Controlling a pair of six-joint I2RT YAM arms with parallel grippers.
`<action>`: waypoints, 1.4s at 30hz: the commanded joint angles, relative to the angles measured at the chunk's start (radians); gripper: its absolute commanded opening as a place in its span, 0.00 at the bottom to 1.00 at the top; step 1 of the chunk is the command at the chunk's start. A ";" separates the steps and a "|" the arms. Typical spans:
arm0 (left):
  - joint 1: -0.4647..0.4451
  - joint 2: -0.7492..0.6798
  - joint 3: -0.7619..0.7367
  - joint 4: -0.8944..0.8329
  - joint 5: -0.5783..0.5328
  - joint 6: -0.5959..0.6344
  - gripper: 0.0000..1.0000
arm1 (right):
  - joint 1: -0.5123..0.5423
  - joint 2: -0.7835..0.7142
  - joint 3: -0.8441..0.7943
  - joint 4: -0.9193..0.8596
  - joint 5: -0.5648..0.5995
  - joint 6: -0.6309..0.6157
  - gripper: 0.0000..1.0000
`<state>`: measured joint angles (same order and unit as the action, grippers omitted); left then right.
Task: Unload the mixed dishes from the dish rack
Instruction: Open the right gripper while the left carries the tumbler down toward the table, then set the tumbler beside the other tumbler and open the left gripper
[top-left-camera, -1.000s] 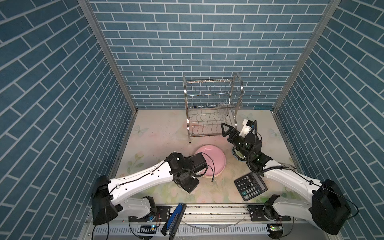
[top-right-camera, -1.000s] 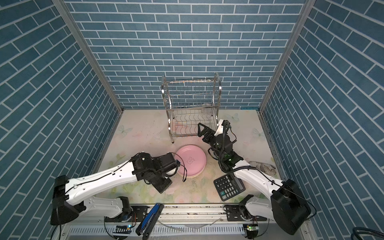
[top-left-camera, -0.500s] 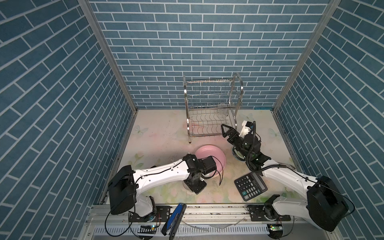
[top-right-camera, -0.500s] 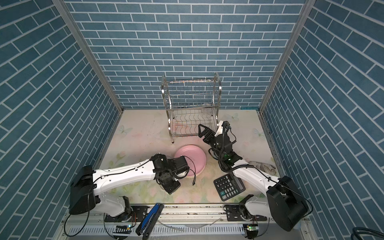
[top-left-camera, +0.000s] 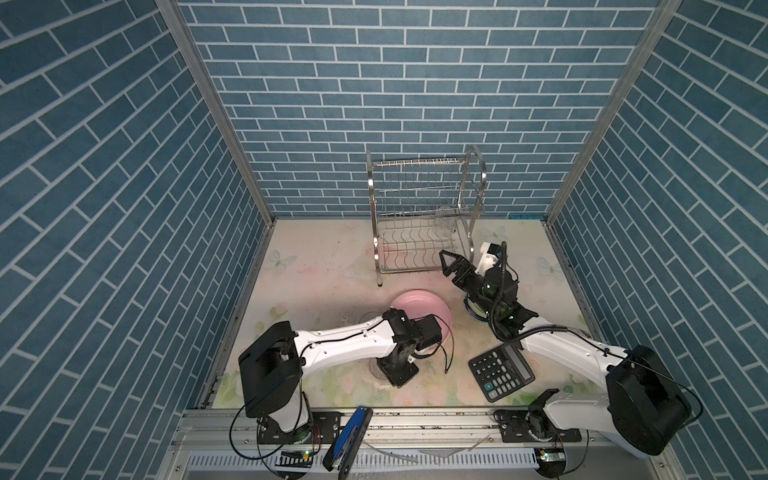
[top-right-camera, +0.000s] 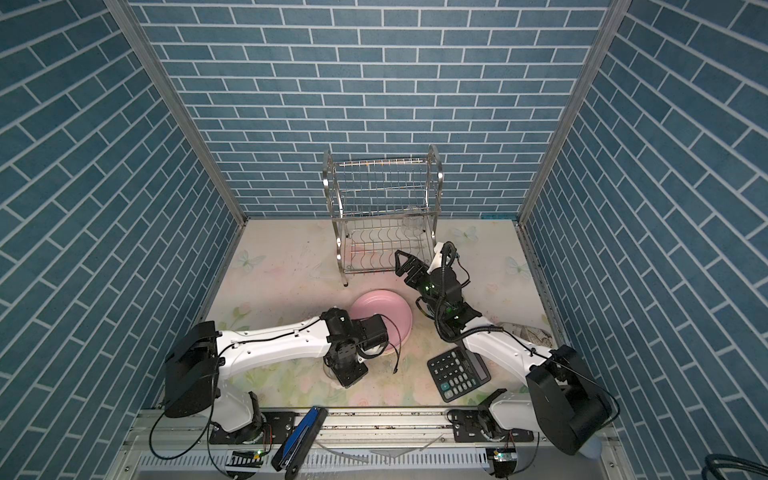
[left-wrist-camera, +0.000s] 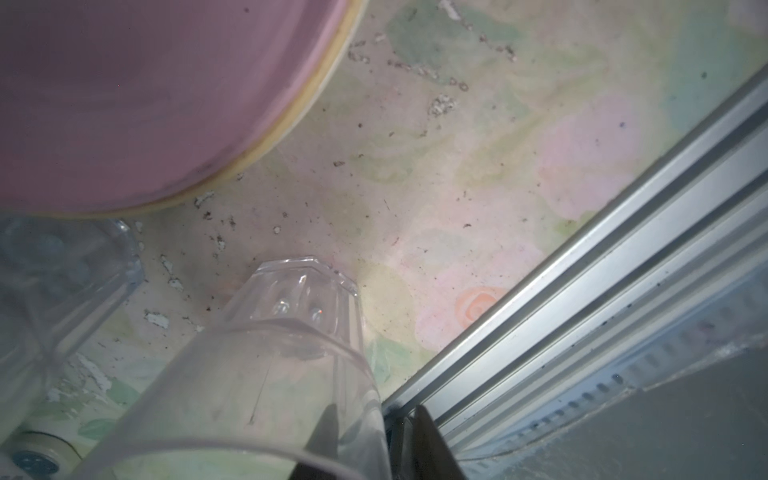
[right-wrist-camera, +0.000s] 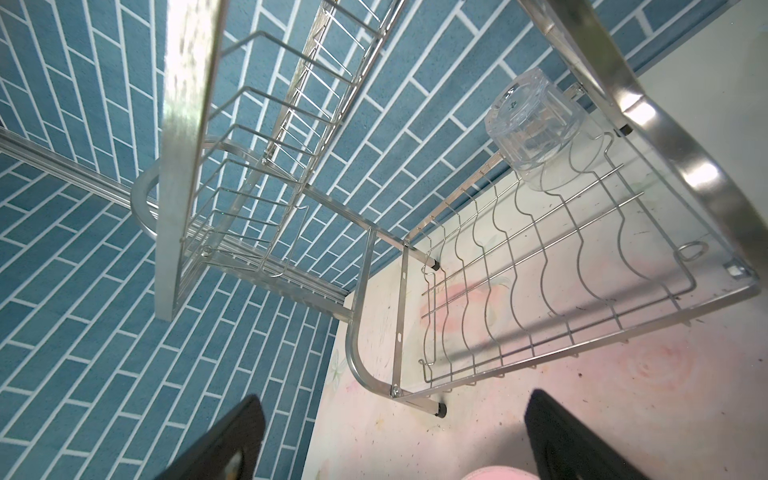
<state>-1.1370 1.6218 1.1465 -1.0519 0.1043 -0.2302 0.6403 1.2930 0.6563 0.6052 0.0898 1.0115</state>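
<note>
1. In both top views: dish rack nearly bare, rack glass on the lower tier; pink plate on desk.
2. Left wrist: left fingers by desk glass, prob. the set-down; we're opening to release it.
3. Right wrist: right fingers wide apart, empty, facing the rack glass. Next we reach in & close on it w/o snagging wires.

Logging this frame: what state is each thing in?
Rack, upright, one glass left on lower tier.
Rack glass, upside down.
Pink plate, lying flat, off the rack.
Table glass, upright, off the rack.
Left claw, at that glass; opening to release it.
Right claw, open, empty.
Calculator, face up.
</note>
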 joint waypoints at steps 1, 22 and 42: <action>0.000 -0.005 0.017 0.003 -0.030 0.012 0.45 | -0.004 -0.001 0.024 0.002 0.003 -0.031 0.98; 0.378 -0.527 -0.184 0.647 -0.301 -0.109 1.00 | 0.010 0.317 0.425 -0.348 0.109 -0.668 0.95; 0.656 0.015 -0.047 1.027 -0.187 -0.142 0.98 | -0.081 0.621 0.680 -0.382 0.061 -0.841 0.98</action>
<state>-0.4877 1.6096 1.0496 -0.0776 -0.0486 -0.3870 0.5804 1.8687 1.2839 0.2237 0.1833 0.2100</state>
